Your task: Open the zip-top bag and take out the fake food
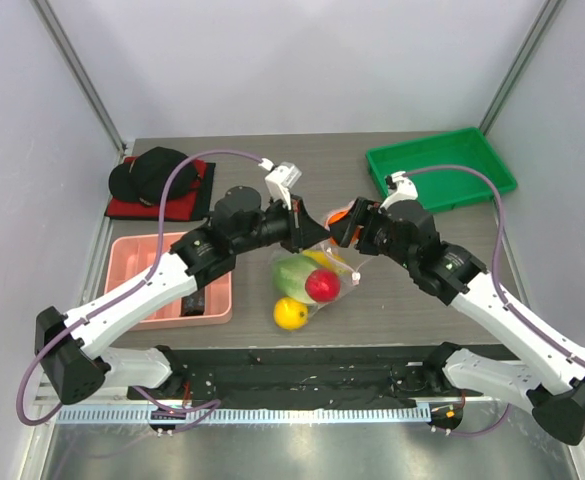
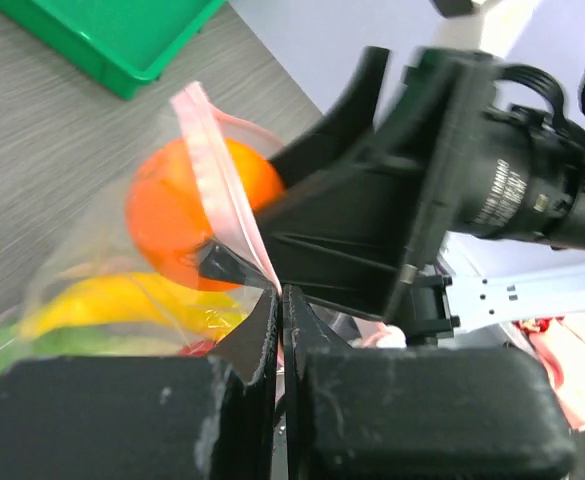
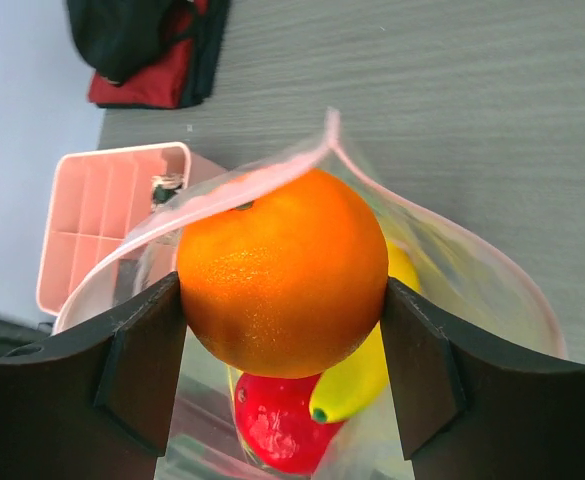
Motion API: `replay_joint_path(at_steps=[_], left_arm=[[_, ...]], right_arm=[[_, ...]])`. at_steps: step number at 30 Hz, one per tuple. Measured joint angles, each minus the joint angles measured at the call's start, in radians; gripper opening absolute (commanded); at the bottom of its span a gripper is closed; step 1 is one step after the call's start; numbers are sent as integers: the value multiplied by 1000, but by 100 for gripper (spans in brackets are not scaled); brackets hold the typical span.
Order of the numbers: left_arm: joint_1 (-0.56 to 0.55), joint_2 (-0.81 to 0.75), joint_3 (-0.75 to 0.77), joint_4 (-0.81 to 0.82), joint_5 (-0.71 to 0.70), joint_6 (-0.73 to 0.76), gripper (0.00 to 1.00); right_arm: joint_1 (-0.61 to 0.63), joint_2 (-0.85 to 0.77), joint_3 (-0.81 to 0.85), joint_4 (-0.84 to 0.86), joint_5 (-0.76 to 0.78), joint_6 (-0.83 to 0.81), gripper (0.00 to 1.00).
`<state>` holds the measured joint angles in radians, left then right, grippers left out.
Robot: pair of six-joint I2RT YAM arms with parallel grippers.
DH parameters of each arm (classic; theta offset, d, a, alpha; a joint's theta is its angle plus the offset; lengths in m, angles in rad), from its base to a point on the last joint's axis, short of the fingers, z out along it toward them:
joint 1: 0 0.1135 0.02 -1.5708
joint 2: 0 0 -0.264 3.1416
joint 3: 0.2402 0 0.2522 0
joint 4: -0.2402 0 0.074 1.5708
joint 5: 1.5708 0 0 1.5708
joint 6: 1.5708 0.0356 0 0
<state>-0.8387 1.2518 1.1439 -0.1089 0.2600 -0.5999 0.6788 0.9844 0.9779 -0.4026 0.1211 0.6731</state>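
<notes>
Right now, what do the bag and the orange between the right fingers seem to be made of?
The zip-top bag looks like thin clear plastic film: see-through, crinkled, slightly glossy. The orange looks like moulded plastic, perhaps foam, with a matte dimpled skin; the pictures do not settle which.

top: fixed high behind the arm bases, looks down and far over the whole table [image 1: 322,165]. left wrist: close, faces right and far, across the bag [image 2: 222,170] mouth. right wrist: close, faces left into it. all three share bag and orange [image 3: 282,270].
</notes>
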Motion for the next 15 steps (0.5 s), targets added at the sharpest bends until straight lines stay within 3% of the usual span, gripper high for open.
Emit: replay_joint_path(at_steps=[6,11,15], left_arm=[[-14,4,0,-63,-142,51,0],[16,11,0,-140,-299,81,0],[28,12,0,-147,-330,81,0]], right_arm=[[3,41,133,-171,36,9,22],[5,-46,222,-236,86,-17,23],[-15,-44,275,-281,215,-77,23]])
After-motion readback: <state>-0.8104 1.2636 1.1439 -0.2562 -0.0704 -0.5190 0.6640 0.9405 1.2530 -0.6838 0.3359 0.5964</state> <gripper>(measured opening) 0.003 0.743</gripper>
